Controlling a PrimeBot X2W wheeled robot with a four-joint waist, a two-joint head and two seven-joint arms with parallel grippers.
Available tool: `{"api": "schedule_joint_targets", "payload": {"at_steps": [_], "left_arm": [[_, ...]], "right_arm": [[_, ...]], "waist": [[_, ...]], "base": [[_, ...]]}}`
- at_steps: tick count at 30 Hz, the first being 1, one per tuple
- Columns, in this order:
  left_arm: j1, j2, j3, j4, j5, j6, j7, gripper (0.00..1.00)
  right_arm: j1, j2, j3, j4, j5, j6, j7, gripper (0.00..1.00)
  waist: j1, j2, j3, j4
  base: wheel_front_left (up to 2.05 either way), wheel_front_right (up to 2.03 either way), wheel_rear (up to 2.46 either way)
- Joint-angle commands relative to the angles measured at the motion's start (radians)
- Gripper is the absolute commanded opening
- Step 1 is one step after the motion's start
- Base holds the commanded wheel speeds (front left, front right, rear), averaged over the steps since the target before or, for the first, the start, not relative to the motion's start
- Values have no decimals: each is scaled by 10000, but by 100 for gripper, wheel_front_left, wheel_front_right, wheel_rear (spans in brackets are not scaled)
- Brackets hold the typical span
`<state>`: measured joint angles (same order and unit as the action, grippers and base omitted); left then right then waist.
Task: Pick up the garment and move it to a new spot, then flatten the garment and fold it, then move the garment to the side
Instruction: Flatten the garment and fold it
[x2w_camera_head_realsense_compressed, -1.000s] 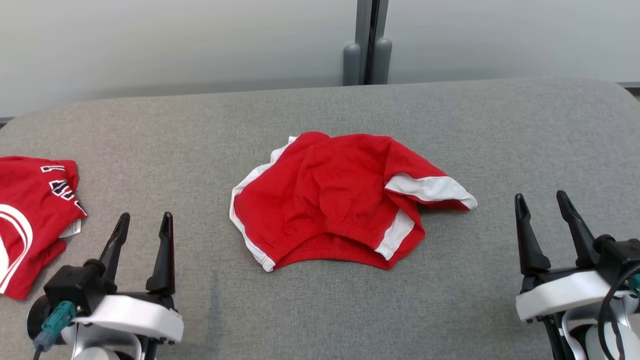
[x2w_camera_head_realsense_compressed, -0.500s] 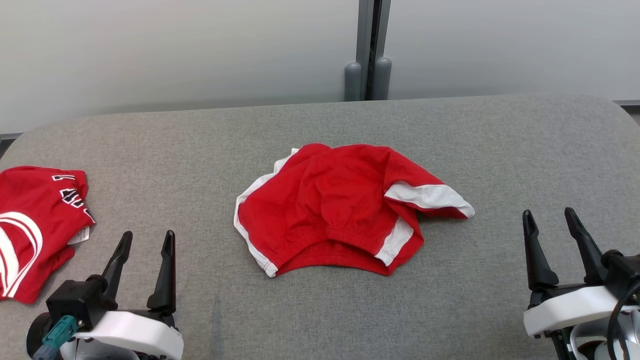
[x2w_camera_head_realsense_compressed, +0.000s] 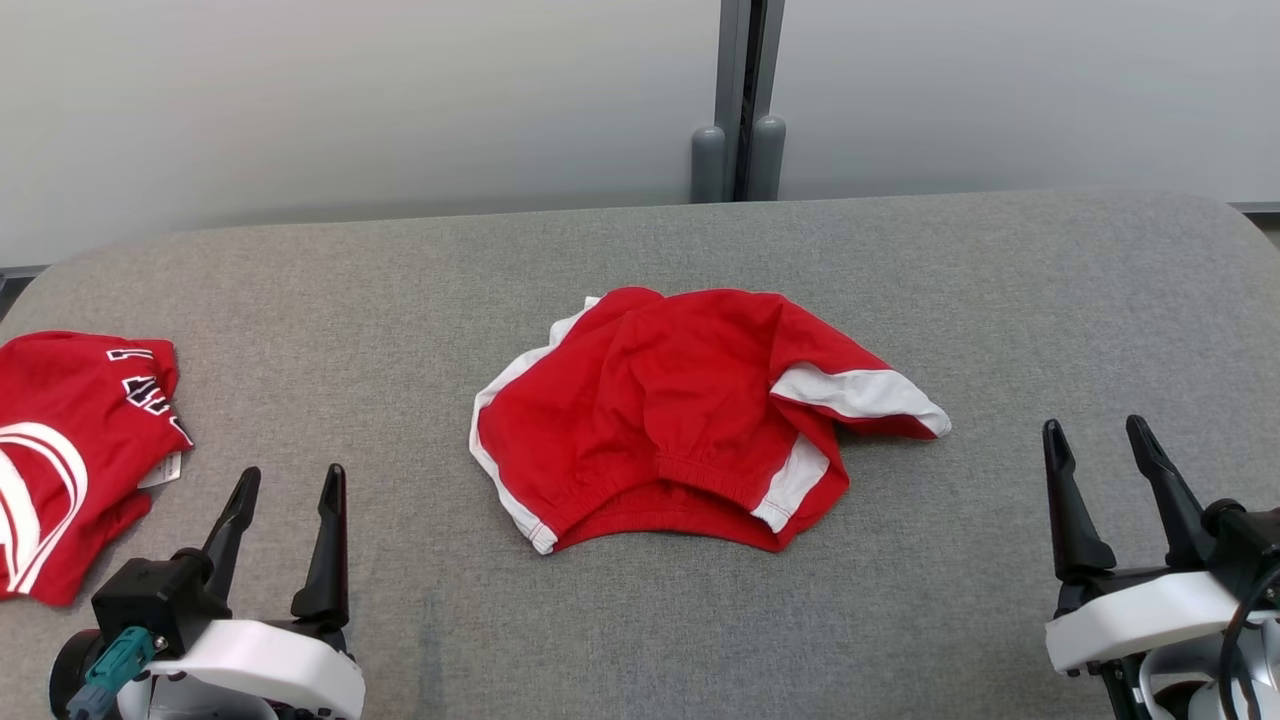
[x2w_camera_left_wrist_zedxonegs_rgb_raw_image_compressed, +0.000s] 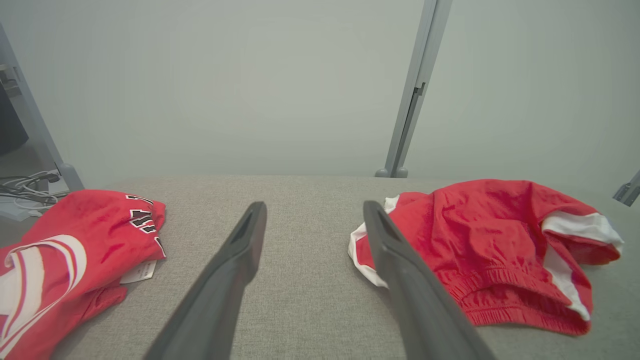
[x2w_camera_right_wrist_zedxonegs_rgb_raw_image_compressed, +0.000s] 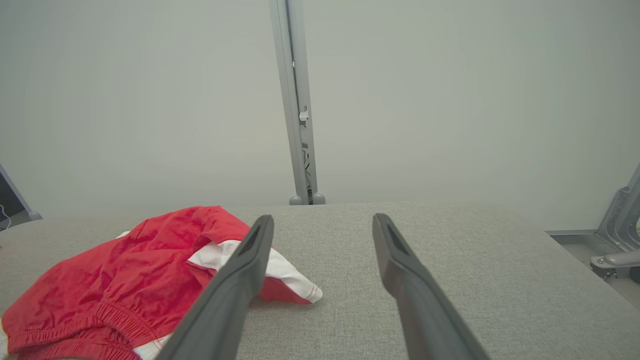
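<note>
Long dark fingers (x2w_camera_head_realsense_compressed: 325, 540) of the left gripper (x2w_camera_head_realsense_compressed: 291, 473) are recorded as parted, with nothing held between them; the long dark fingers (x2w_camera_head_realsense_compressed: 1070, 510) of the right gripper (x2w_camera_head_realsense_compressed: 1092, 425) are likewise spread and empty; both pairs are pointed away from the robot, at the lower left and lower right of the head view, clear of all cloth.

A pale smooth wall (x2w_camera_head_realsense_compressed: 350, 100) is seen behind the work; it is split by an upright grey metal post (x2w_camera_head_realsense_compressed: 740, 100), whose rounded feet are set at the far edge of the rounded grey fabric-covered table (x2w_camera_head_realsense_compressed: 1000, 300).

The red fabric shorts (x2w_camera_head_realsense_compressed: 660, 410), with white side panels and a gathered elastic waistband, are noted lying crumpled on the middle of the table, between the two grippers and farther from the robot than either; one white-trimmed leg is flung out toward the right gripper; the waistband is turned toward the robot.

A folded red jersey (x2w_camera_head_realsense_compressed: 70, 450) with white curved stripes and black-and-white lettering is noted at the table's left edge, near the left gripper but not touched by it; a small white label (x2w_camera_head_realsense_compressed: 160, 470) is seen at its inner edge.

In the left wrist view, loose cables (x2w_camera_left_wrist_zedxonegs_rgb_raw_image_compressed: 25, 182) are seen beyond the jersey, off the table.
</note>
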<state>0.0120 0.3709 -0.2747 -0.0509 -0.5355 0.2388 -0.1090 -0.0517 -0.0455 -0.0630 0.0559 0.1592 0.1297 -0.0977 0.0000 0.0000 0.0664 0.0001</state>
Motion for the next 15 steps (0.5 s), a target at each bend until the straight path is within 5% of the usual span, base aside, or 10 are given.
{"api": "schedule_joint_targets", "payload": {"at_steps": [1,8,15], "left_arm": [[-73,65,12,12,9,35,-7,100],[-179,27,-69,-50,49,95,29,100],[-919,-156,-759,-108,276,-333,318,100]], "right_arm": [[88,-71,-40,42,65,19,-49,100],[64,-70,15,56,64,20,-22,100],[-210,-70,188,-41,64,20,92,100]], "waist": [[0,0,-2,-2],[0,0,-8,-25],[0,0,276,-180]], "base": [[0,0,0],[0,0,0],[0,0,0]]}}
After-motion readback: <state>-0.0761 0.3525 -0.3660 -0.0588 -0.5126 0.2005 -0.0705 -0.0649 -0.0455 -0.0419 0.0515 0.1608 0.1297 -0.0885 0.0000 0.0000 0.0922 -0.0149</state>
